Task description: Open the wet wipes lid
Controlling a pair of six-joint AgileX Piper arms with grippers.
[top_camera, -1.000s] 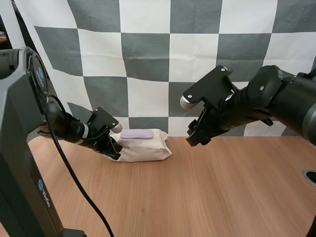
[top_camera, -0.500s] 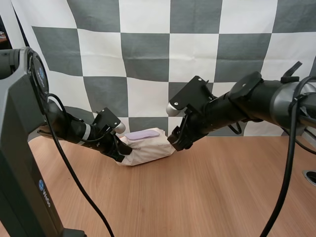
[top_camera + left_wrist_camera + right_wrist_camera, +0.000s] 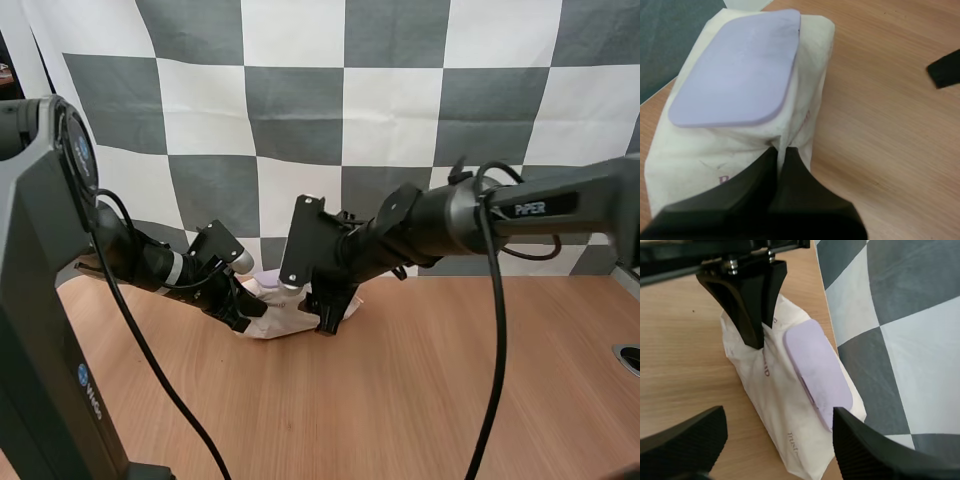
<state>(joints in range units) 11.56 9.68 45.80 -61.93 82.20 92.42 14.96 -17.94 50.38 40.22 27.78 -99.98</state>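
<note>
While my left gripper [image 3: 780, 154] pinches the left end of the wet wipes pack [image 3: 812, 75], the pack sits by the far edge of the table [image 3: 430, 380], left of the middle. Its purple lid [image 3: 735, 70] lies flat and shut. My right gripper [image 3: 776, 415] is spread wide over the pack's right end. Bare wood lies near and right.

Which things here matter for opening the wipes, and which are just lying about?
For the job: wet wipes pack, its shut lilac lid, left gripper pinching the pack, right gripper open beside it.
Just there: the wooden table.
</note>
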